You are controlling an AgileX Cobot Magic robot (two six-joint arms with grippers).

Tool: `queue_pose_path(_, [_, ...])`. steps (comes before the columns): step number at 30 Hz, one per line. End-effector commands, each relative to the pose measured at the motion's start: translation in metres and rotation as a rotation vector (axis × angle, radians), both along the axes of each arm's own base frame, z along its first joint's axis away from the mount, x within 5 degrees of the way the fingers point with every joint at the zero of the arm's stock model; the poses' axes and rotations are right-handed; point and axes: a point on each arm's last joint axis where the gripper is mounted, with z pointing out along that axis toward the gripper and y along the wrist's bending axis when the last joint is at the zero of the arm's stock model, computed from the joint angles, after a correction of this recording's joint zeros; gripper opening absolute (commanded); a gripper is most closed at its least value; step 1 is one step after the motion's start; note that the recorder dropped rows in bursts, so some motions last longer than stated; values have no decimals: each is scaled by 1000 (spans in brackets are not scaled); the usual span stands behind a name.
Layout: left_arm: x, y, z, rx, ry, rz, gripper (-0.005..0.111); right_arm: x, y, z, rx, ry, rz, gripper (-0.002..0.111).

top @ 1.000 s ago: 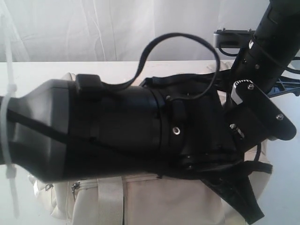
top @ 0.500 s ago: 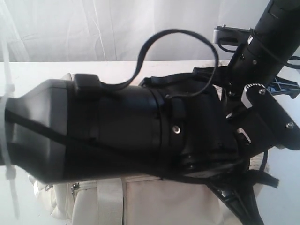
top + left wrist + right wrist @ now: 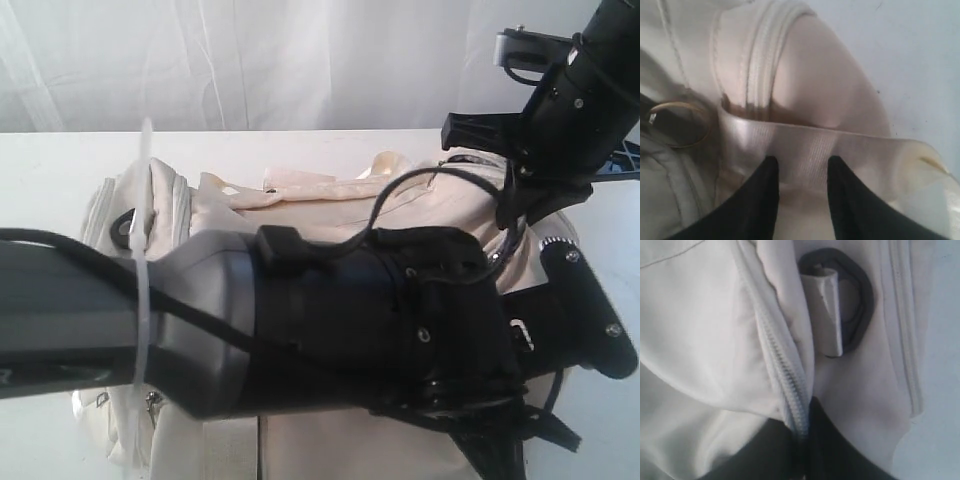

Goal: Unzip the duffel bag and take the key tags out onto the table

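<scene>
The cream duffel bag (image 3: 330, 200) lies on the white table (image 3: 60, 170), partly hidden by my left arm (image 3: 350, 320) in the exterior view. In the left wrist view my left gripper (image 3: 802, 165) is open, its two black fingers (image 3: 765, 195) set apart over a cream webbing strap (image 3: 810, 147) of the bag. The right gripper (image 3: 805, 427) is shut on the bag's zipper edge (image 3: 785, 375), the teeth running in between its fingers. My right arm (image 3: 575, 100) stands above the bag's right end. No key tags are in view.
A black strap ring (image 3: 866, 295) with a webbing loop (image 3: 826, 310) sits on the bag beyond the right gripper. A thin metal ring (image 3: 677, 125) shows beside the strap in the left wrist view. Bare table (image 3: 920, 60) lies past the bag's end.
My left gripper went from shut to open. The left arm dropped lower in the exterior view, uncovering the bag's top. The right arm moved up and to the right.
</scene>
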Motion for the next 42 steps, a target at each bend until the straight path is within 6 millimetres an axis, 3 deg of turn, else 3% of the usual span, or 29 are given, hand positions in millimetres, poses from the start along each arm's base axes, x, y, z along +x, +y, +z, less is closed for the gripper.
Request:
queue_pose_path(1, [20,11,1,36,-69,155,39,4,-5,6,-7,-54,-18,0])
queue_pose_path(6, [32,16,5,24,-143,238,39,5,-6,6,-28,-63,-15,0])
queue_pose_path(11, [33,15,8,18,-174,223,39,5,-8,6,-44,-70,-13,0])
queue_pose_path(17, [29,2,13,-116,-159,124,40,5,-8,6,-44,-70,-13,0])
queue_pose_path(19, [30,2,14,-114,-170,118,52,5,-8,6,-44,-70,-13,0])
queue_pose_path(21, [30,1,13,-112,-170,118,74,5,-8,6,-44,-70,-13,0])
queue_pose_path(22, [30,1,13,-118,-171,112,77,5,-8,6,-44,-70,-13,0])
queue_pose_path(29, [37,-3,23,-223,-254,148,72,5,-7,6,-40,-68,-13,0])
queue_pose_path(32, [45,0,23,-262,-232,213,72,5,-7,6,-40,-68,-13,0])
queue_pose_path(42, [39,-2,18,-303,-94,269,70,5,-7,6,-40,-68,-13,0])
